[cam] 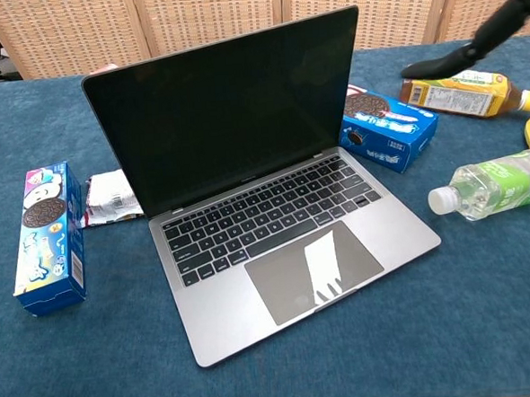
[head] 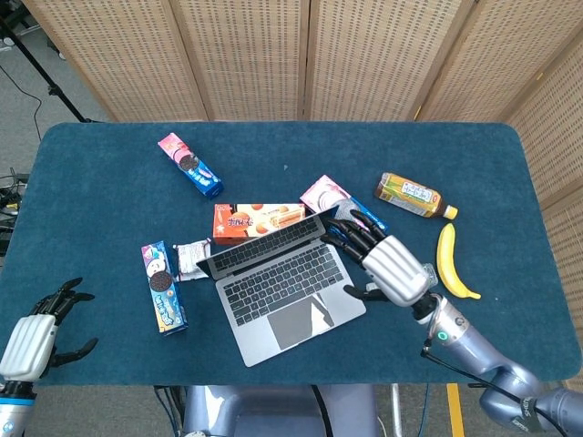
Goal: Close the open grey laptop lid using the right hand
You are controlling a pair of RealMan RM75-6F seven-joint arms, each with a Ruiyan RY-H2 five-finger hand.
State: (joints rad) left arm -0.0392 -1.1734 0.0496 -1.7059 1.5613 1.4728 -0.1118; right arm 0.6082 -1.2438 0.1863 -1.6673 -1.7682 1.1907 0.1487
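The grey laptop stands open at the table's middle, its dark screen upright and facing me. My right hand hovers just right of the laptop, fingers spread toward the lid's right corner, holding nothing. No contact with the lid is visible. In the chest view only its dark fingers show, at the top right and well right of the screen. My left hand hovers open at the table's near left corner.
A blue cookie box lies just right of the lid, beneath my right hand. A water bottle, a tea bottle and a banana lie further right. An orange biscuit box sits behind the lid; an Oreo box and wrapper lie left.
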